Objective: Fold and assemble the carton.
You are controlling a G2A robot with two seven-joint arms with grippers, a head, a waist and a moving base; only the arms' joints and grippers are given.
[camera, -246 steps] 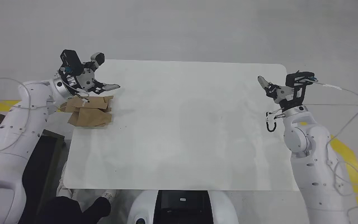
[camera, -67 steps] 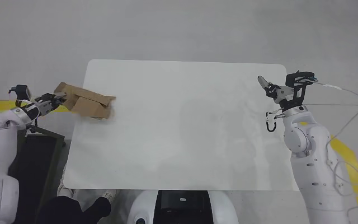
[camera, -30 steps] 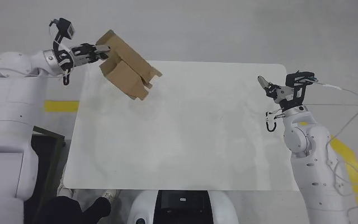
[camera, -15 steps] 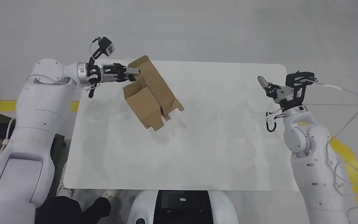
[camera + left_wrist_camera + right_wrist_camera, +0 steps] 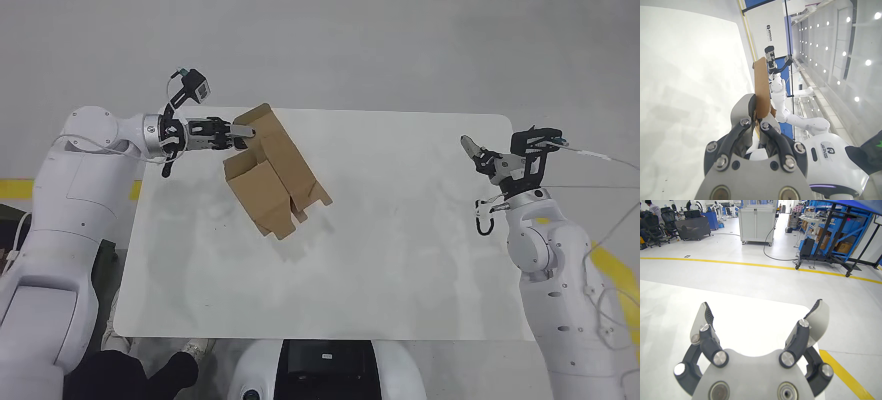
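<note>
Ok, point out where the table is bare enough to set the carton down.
Widest bare stretch: the table from the carton across to the right edge, where the right jaws sit open at the far right corner. The whole near half is bare too. Crowded only at the far left, where the left jaws hold the carton over the table.

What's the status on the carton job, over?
Left gripper shut on carton edge. Right gripper open, empty, at the table's far right corner. Carton not yet assembled, held over the table.
</note>
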